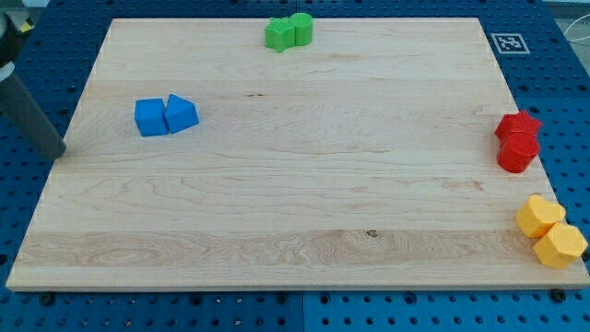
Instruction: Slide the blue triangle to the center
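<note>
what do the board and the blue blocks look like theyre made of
Board: pale wood, likely maple or similar, with visible grain lines and a smooth matte finish. Blue triangle and blue cube: even saturated colour, no grain, so probably painted wood or plastic; can't tell which.

You see two blue blocks [150,118], two green blocks [289,32], two red blocks [517,140] and two yellow blocks [549,231] on the worktop [295,203].
</note>
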